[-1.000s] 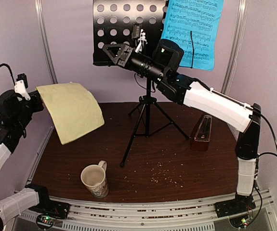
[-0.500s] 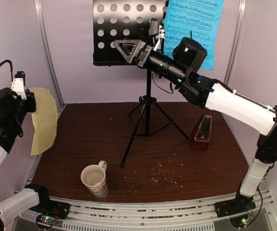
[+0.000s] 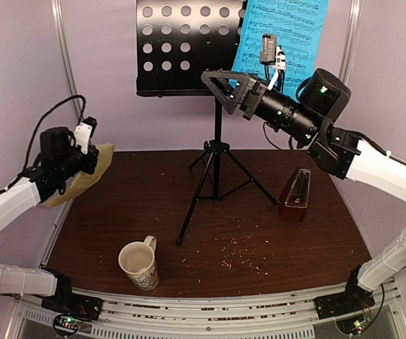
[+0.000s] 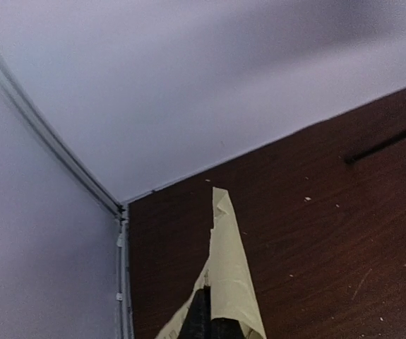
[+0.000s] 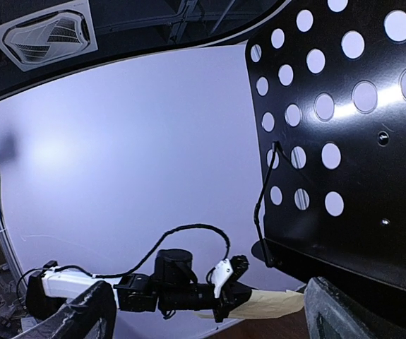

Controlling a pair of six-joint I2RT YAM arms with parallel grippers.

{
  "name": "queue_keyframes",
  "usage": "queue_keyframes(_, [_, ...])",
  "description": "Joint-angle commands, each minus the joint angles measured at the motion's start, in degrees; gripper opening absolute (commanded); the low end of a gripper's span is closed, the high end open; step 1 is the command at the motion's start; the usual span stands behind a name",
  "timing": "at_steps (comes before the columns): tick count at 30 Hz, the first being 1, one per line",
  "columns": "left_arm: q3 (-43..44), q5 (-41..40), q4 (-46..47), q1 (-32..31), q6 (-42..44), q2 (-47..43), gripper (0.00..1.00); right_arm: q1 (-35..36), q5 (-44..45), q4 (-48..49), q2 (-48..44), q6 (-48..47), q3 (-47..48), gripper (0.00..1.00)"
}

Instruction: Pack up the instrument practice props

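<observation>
1. Dark brown wooden table [image 3: 294, 240]: carries everything below and is flecked with pale crumbs.
2. Black perforated tripod music stand [image 3: 181, 49]: upright at far centre, legs spread, desk facing the arms. Judged not yet packed.
3. Blue printed music sheet [image 3: 301, 28]: propped on the right end of the desk and overhanging its right edge. It shows printed staves of notes, with no title legible.
4. Right end effector [image 3: 218, 90]: raised in front of the desk's lower edge, just left of the blue sheet. The wrist view shows its fingers spread wide with nothing between them. Judged positioned to take that sheet.
5. Pale yellow paper sheet [image 3: 93, 169]: crumpled, hanging low over the table's left edge.
6. Left end effector [image 3: 91, 152]: closed on the yellow sheet and holding it there, probably to lay it down.
7. Dark red-brown pyramid metronome [image 3: 296, 196]: upright on the right, apart from the tripod legs. No maker's mark readable.
8. Cream patterned mug [image 3: 140, 265]: near left, with a pattern too small to read
</observation>
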Motion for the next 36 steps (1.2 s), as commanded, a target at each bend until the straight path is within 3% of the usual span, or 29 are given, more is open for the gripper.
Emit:
queue_keyframes(1, [-0.47,-1.16,2.14,-6.10,1.53,10.52,0.00,-0.18,1.69,2.58,-7.71,-3.12,-6.31,0.95])
queue_keyframes(7, [0.11,-2.50,1.51,-11.39,1.07,20.87,0.00,-0.26,6.14,-0.57,-15.03,-6.56,-13.51,0.98])
queue_keyframes(14, [2.66,2.51,-1.01,-14.25,-1.04,27.98,0.00,-0.19,13.38,-5.86,-19.63,-9.72,-19.62,0.98])
queue_keyframes(16, [2.80,4.40,-1.13,-14.44,-1.36,28.19,0.08,-0.20,14.59,-6.87,-20.91,-9.70,-21.83,0.98])
queue_keyframes(21, [2.65,5.41,-0.84,-14.43,-2.46,25.61,0.50,-0.19,17.17,-8.72,-23.93,-8.93,-27.04,0.99])
queue_keyframes(26, [0.40,3.85,3.14,-14.20,-4.01,17.02,0.75,-0.26,19.11,-8.25,-24.00,-6.86,-32.04,1.00])
queue_keyframes(32, [0.07,10.64,6.66,-5.92,-11.90,4.69,0.91,-0.47,21.87,-9.15,-18.47,-3.92,-34.24,0.97])
queue_keyframes(34, [0.52,15.02,7.30,-1.26,-15.41,2.24,0.91,-1.78,21.31,-7.66,-15.12,-2.49,-34.62,0.84])
queue_keyframes(36, [0.61,17.29,8.15,2.31,-17.42,0.92,0.91,-3.68,18.86,-4.94,-11.59,-1.24,-35.02,0.77])
